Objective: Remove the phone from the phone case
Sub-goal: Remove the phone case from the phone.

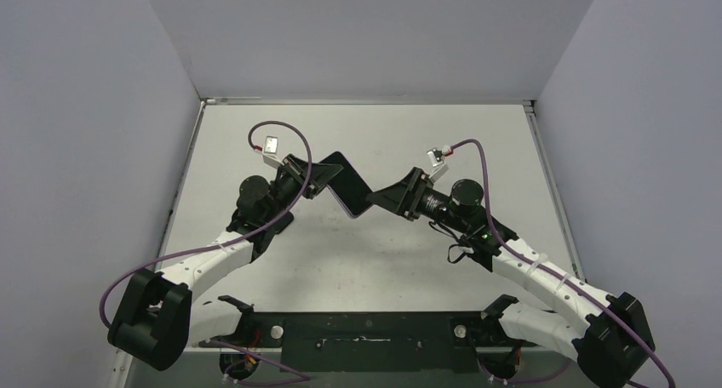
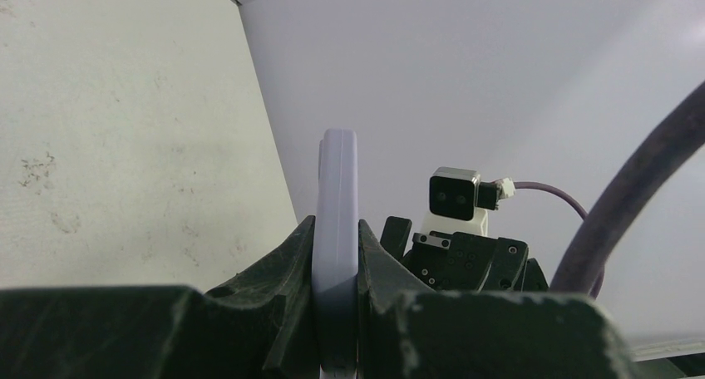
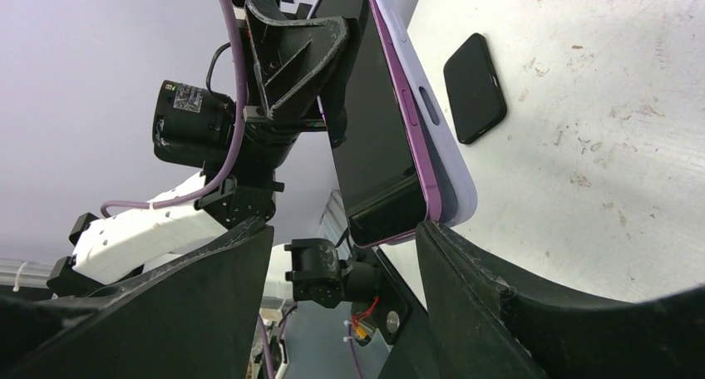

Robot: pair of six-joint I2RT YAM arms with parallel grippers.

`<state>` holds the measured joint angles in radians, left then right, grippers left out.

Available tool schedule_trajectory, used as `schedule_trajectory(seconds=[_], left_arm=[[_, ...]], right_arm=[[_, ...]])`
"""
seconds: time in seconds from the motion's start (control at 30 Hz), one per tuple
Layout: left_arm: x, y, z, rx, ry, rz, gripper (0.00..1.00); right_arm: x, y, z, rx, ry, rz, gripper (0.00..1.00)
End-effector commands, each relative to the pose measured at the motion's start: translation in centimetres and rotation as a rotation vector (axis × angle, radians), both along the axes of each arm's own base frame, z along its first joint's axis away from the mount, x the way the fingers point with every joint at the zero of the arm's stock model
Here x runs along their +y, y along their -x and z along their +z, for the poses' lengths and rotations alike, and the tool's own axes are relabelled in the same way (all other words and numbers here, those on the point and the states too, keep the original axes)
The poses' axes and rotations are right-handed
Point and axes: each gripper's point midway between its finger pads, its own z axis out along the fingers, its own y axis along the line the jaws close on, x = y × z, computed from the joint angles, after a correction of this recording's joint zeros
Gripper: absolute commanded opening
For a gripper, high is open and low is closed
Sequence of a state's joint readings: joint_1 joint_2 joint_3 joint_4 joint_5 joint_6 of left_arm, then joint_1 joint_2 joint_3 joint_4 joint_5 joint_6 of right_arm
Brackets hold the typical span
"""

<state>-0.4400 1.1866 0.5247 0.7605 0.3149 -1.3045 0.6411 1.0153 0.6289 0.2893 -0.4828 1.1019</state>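
The left gripper [image 2: 337, 228] is clamped tight across the case [image 2: 336, 179], which sits edge-on at centre frame. The right gripper [image 3: 342, 229] is about half open and grips nothing, its jaws either side of the bottom corner of the phone [image 3: 374, 146]. Best to close it on the dark face and purple rim only, clear of the lilac shell, then peel that free corner outward.

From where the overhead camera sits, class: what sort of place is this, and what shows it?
Most likely a robotics test cell: a white table boxed in by grey panels, two cabled robot arms bolted at its near edge, the left fingers clamping a lilac phone case.
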Motion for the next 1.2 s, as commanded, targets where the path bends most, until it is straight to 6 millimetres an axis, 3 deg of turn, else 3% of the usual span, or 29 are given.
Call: schedule_trajectory(seconds=[0.0, 0.73, 1.17], left_arm=[[0.0, 1.0, 6.2, -0.154, 0.129, -0.023, 0.00], [0.5, 0.8, 5.8, -0.136, 0.127, 0.014, 0.00], [-0.3, 1.1, 5.9, -0.143, 0.128, -0.021, 0.00]], right_arm=[[0.3, -0.2, 1.6, -0.039, -0.054, 0.004, 0.64], [-0.7, -0.8, 0.3, 0.012, -0.016, -0.077, 0.61], [-0.1, -0.7, 2.3, -0.057, -0.042, -0.031, 0.55]])
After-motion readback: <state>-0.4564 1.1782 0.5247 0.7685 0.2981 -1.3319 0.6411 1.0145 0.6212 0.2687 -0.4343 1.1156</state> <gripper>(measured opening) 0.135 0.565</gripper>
